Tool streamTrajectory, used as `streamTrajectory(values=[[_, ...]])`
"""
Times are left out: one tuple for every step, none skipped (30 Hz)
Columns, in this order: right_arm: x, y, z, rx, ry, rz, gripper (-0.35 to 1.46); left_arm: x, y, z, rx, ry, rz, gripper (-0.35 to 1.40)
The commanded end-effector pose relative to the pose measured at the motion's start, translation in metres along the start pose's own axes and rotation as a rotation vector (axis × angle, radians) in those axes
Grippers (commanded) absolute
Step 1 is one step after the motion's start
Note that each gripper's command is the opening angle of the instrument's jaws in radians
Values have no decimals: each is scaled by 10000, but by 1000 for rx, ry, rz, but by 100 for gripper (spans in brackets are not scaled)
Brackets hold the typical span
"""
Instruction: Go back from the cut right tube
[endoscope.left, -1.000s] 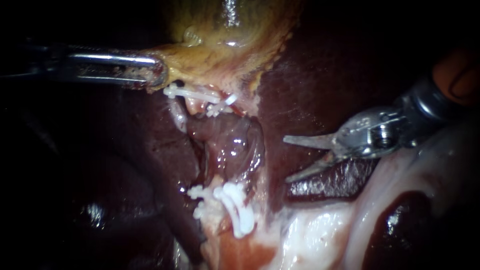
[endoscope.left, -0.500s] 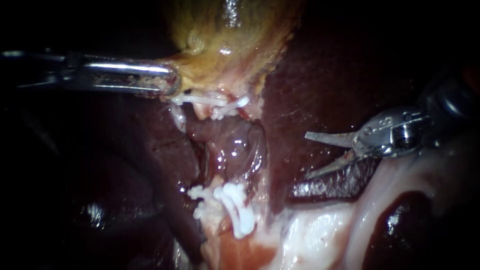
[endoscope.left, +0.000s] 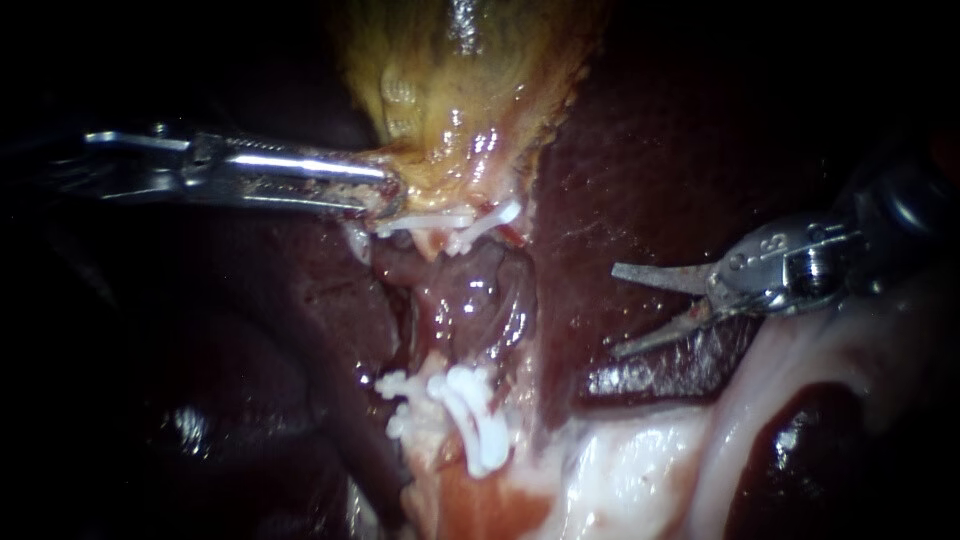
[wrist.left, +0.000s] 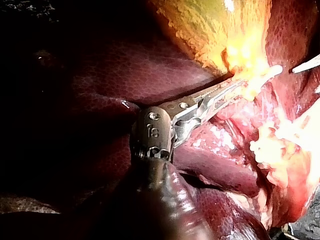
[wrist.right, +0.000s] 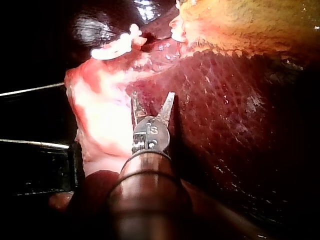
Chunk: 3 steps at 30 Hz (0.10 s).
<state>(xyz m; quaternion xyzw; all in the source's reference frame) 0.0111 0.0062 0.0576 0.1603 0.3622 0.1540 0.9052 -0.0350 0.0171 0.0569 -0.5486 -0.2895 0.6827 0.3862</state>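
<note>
My left instrument (endoscope.left: 385, 195) comes in from the left, its jaws shut on the lower edge of the yellow gallbladder (endoscope.left: 460, 90). Just under that grip sit white clips (endoscope.left: 445, 222) on the upper cut end of the tube. More white clips (endoscope.left: 470, 410) sit on the lower stump, with a gap of raw tissue between the two ends. My right instrument (endoscope.left: 613, 310) has two thin blades standing open, over the liver (endoscope.left: 620, 150), well right of the cut. In the right wrist view the open blades (wrist.right: 152, 102) point toward the clips (wrist.right: 115, 47).
Pale white tissue (endoscope.left: 640, 460) lies along the lower right, below my right instrument. Dark liver (endoscope.left: 300, 300) lies under my left instrument. In the left wrist view a blade tip (wrist.left: 307, 64) of my right instrument shows beyond the held gallbladder edge (wrist.left: 235, 87).
My right instrument has drawn back to the right, away from the cut, blades still open. My left instrument has shifted right, carrying the gallbladder edge and upper clips with it.
</note>
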Motion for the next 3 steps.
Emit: streamTrajectory(values=[[0,0,0,0,0,0,143,0,0,0,1,0,0,-35],[0,0,0,0,0,1,143,0,0,0,1,0,0,-35],[0,0,0,3,-1,1,143,0,0,0,1,0,0,-35]])
